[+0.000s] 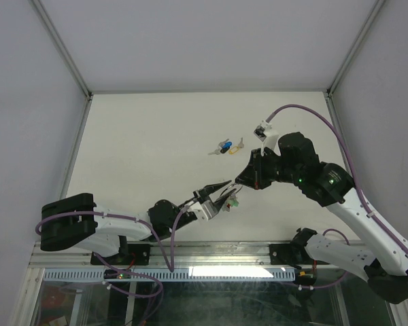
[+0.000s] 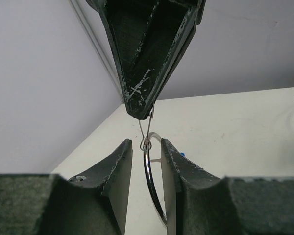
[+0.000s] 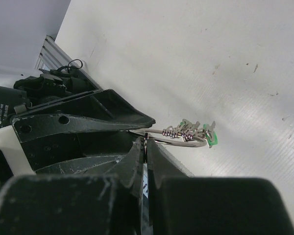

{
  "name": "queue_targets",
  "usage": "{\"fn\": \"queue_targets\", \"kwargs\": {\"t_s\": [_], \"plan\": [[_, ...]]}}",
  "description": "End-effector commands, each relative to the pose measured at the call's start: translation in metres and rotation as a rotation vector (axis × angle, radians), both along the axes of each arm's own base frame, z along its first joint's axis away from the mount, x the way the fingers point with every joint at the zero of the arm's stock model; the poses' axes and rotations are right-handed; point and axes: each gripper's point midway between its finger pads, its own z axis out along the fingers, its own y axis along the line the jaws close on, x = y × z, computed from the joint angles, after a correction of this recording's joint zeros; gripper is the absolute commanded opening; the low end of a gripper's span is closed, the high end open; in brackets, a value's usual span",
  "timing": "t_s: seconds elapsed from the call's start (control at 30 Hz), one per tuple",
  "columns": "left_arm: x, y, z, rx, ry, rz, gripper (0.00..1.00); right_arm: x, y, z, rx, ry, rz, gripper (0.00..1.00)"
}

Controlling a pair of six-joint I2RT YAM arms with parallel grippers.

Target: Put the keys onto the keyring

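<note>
While the top view shows the keyring (image 1: pixel 231 199) between both arms, the loose keys (image 1: pixel 226 147) lie well apart, farther back on the desk (image 1: pixel 143 136). From the left wrist, the left pincer (image 2: pixel 146 144) is released, a finger each side of the ring, so it should squeeze slowly. From the right wrist, the right pincer (image 3: pixel 145 143) is clenched on the ring, whose green bunch (image 3: pixel 193 132) may get in the way.

keyring (image 1: pixel 231 199) btwn L gripper (image 1: pixel 223 189) & R gripper (image 1: pixel 241 181) | keys (image 1: pixel 226 147) behind, on table (image 1: pixel 156 136)
</note>
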Motion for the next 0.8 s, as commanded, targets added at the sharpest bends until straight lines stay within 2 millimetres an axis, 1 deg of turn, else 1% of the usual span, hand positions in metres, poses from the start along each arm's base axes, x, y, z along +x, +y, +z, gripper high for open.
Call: {"fn": "queue_targets", "kwargs": {"t_s": [0.0,0.2,0.3,0.43,0.5,0.53,0.57,0.6,0.77], "plan": [[0.0,-0.004,0.025,-0.052,-0.048,-0.002,0.28,-0.001,0.01,0.027,0.097,-0.062,0.029,0.0],[0.0,-0.008,0.027,-0.051,-0.056,-0.004,0.27,-0.001,0.012,0.026,0.102,-0.057,0.039,0.0],[0.0,-0.009,0.027,-0.046,-0.063,-0.007,0.19,-0.001,0.012,0.025,0.1,-0.055,0.039,0.0],[-0.001,-0.008,0.026,-0.049,-0.065,-0.009,0.15,-0.001,0.011,0.022,0.087,-0.049,0.036,0.0],[0.0,-0.007,0.026,-0.051,-0.064,-0.007,0.11,-0.001,0.01,0.02,0.081,-0.049,0.035,0.0],[-0.001,-0.007,0.026,-0.049,-0.065,-0.007,0.08,0.0,0.01,0.019,0.078,-0.048,0.034,0.0],[0.0,-0.007,0.026,-0.048,-0.066,-0.002,0.02,0.0,0.01,0.019,0.077,-0.049,0.033,0.0],[0.001,-0.006,0.026,-0.048,-0.065,0.001,0.0,0.0,0.01,0.018,0.075,-0.047,0.033,0.0],[0.002,-0.009,0.024,-0.015,-0.058,0.004,0.0,0.003,0.007,0.014,0.051,-0.057,0.024,0.0]]}}
